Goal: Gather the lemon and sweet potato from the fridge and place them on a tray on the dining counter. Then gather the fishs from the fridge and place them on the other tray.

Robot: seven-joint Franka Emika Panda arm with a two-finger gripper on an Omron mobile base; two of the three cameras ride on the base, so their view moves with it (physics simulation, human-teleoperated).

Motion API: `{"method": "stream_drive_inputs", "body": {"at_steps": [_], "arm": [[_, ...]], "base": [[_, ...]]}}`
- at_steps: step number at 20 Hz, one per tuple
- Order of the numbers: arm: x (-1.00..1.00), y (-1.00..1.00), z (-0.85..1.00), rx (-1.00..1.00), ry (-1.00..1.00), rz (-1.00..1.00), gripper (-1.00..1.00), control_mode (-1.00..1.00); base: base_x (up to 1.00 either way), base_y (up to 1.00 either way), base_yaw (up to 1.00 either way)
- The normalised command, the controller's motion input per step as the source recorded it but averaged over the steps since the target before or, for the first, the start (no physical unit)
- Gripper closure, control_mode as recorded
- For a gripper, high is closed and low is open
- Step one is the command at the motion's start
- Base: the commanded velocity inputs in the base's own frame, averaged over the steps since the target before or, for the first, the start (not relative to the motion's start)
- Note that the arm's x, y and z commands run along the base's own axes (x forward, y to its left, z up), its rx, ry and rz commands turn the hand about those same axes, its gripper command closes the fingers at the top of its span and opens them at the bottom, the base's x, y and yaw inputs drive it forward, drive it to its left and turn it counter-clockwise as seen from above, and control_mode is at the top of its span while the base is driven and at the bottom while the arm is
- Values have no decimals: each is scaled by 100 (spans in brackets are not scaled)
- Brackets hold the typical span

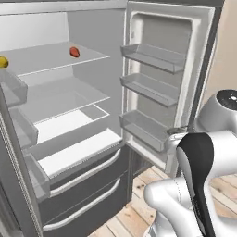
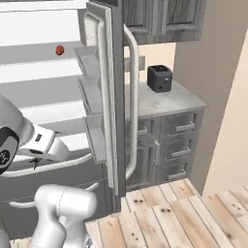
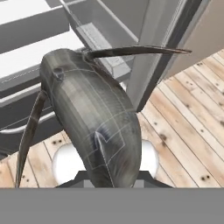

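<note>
One fish [image 3: 94,122] sits clenched in my pincer [image 3: 105,181] beside the open fridge [image 1: 69,115] door, whose edge could snag its long fins and loosen it.

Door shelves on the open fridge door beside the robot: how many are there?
3, stacked on the white door inside: top bin, middle bin, bottom bin. More may be hidden behind the arm lower down.

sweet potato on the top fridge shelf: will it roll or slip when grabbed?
The sweet potato looks oval with tapered ends, so it probably wobbles or pivots rather than rolling away. Its smooth, rounded skin on the flat shelf suggests it may squirt out of a pinch off centre. Likely rigid.
</note>
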Motion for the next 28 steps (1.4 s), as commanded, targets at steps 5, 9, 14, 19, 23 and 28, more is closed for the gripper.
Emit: {"method": "stream_drive_inputs", "body": {"at_steps": [5, 9, 14, 19, 23, 28], "arm": [[0, 0, 0, 0, 0, 0, 100, 100], [0, 0, 0, 0, 0, 0, 100, 100], [0, 0, 0, 0, 0, 0, 100, 100], [0, 0, 0, 0, 0, 0, 100, 100], [0, 0, 0, 0, 0, 0, 100, 100], [0, 0, 0, 0, 0, 0, 100, 100]], "base": [[-15, -39, -53], [-15, -56, -47], [-12, -67, -46], [0, -67, -46], [8, -53, -48], [43, -20, -49]]}}
